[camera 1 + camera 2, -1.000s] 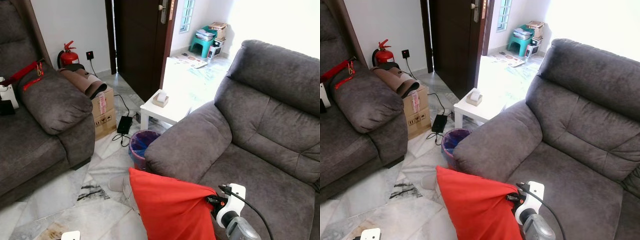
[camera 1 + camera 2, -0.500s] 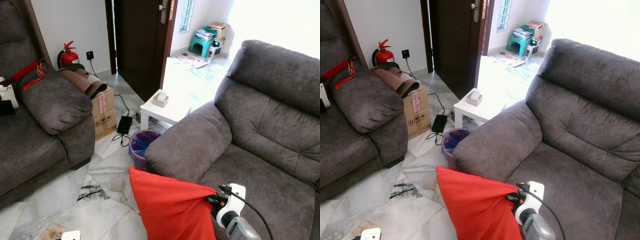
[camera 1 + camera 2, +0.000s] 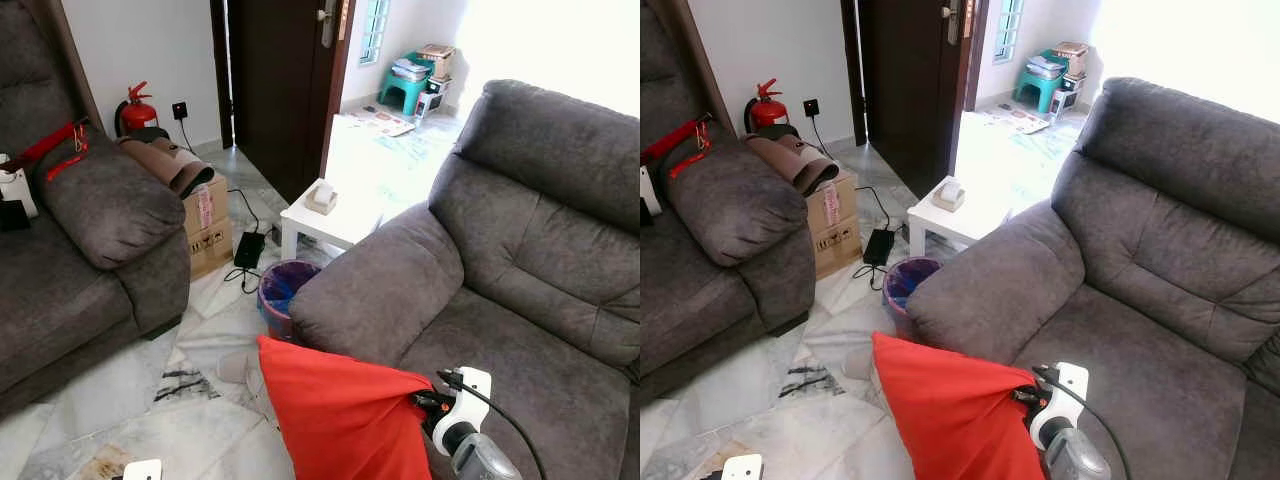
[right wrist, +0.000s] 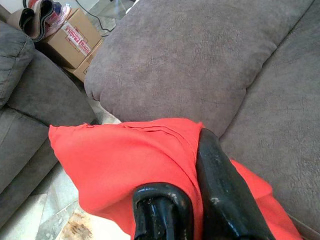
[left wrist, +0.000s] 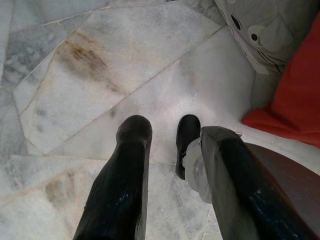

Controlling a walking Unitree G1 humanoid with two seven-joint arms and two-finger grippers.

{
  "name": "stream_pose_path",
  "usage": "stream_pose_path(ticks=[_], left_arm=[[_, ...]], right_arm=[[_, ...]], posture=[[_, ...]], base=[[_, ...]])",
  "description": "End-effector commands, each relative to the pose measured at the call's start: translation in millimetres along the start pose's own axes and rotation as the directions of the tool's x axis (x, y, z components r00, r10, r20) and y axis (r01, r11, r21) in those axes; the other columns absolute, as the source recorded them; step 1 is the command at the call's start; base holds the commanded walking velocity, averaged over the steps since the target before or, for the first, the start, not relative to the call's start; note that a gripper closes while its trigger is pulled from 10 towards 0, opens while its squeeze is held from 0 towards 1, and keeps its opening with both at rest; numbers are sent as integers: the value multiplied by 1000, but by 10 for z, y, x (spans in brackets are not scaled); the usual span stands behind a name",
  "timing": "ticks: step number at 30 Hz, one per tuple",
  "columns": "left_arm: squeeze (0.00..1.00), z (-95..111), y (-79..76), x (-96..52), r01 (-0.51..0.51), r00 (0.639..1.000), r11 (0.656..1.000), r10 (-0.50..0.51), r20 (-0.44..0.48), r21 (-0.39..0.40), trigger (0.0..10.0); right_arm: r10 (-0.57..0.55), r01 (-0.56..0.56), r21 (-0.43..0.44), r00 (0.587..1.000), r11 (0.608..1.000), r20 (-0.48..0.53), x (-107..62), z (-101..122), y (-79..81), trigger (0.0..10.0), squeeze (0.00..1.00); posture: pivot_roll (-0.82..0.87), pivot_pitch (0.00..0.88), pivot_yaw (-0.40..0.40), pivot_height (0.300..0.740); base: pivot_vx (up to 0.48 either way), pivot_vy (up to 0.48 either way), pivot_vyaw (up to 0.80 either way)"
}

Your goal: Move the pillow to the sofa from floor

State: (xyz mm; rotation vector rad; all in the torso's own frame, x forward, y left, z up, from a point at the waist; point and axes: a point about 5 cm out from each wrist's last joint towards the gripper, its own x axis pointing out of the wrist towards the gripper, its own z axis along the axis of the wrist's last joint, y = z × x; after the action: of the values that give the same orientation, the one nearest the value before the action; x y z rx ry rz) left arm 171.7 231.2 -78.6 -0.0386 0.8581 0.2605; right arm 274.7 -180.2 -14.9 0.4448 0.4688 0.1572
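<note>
Your right end effector point(image 4: 192, 200) is pinched on a corner of the red fabric pillow point(image 3: 340, 410), which hangs beside the grey suede sofa point(image 3: 500, 300); carry it over the seat cushion before releasing; left end effector point(image 5: 165, 165) idles, fingers apart, above the marble floor point(image 5: 100, 75)

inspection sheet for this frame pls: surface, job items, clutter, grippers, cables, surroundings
Surface: marble floor, stained in patches.
Job's things: red pillow held up at the front of the grey sofa, beside its armrest.
Clutter: cardboard box, purple bin, fire extinguisher.
Grippers: right gripper shut on the pillow's cloth; left gripper open, hanging over the floor.
Cables: black adapter and lead on the floor.
Surroundings: second sofa, white side table, open door.
</note>
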Motion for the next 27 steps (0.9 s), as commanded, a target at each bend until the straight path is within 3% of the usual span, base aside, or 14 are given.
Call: stream_pose_path(ticks=[1, 27], left_arm=[[0, -14, -23, -1, 8, 1000, 1000, -8, -5, -9, 10000], [0, -12, -19, -2, 15, 1000, 1000, -15, -2, -12, 10000]], right_arm=[[22, -19, -28, 995, 999, 92, 68, 256, 36, 10000, 0], [20, -18, -23, 995, 1000, 96, 68, 247, 42, 10000, 0]], posture=[[162, 0, -132, 740], [166, 0, -129, 740]], base=[[0, 0, 0], [0, 0, 0]])
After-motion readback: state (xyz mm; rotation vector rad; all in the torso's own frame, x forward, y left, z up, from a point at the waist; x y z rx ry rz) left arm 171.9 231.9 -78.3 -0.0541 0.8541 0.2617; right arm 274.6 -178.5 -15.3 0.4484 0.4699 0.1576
